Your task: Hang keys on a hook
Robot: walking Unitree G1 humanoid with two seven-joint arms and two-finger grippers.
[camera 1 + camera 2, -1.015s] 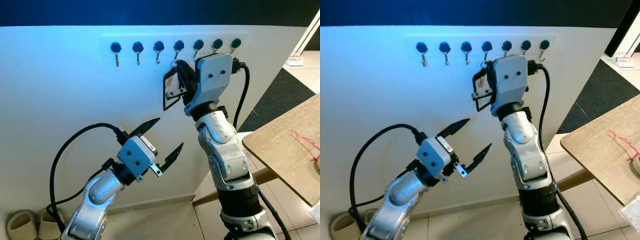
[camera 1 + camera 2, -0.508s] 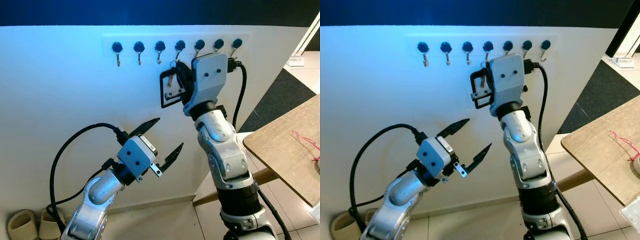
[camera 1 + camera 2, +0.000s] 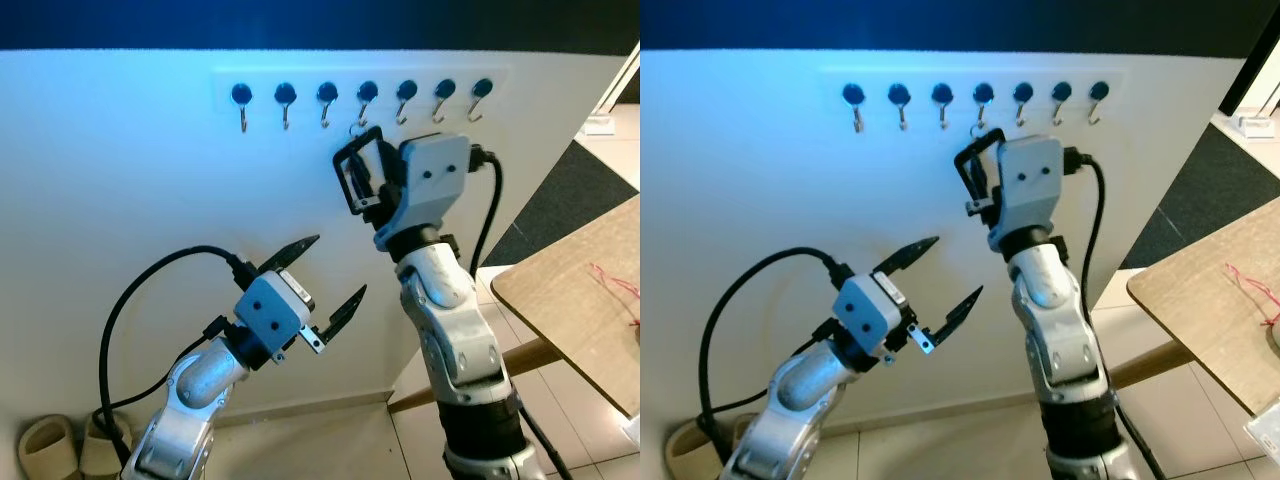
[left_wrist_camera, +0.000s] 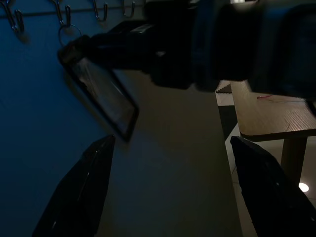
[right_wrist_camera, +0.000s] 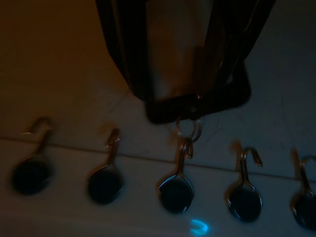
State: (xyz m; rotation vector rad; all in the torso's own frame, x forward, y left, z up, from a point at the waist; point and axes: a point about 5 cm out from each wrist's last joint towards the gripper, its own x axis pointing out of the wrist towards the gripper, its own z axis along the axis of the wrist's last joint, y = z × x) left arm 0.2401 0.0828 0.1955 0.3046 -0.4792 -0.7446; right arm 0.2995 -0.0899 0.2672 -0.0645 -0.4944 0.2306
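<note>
Right gripper open around black key tag, ring looped onto 4th hook. Just needs backing away. Left gripper spread wide, idle.

The two head views look forward and slightly down at a white wall, sharing its row of black-knobbed metal hooks and both silver arms. The left wrist view looks up from lower down at that row, from some way off. The right wrist view faces the hooks from close.
</note>
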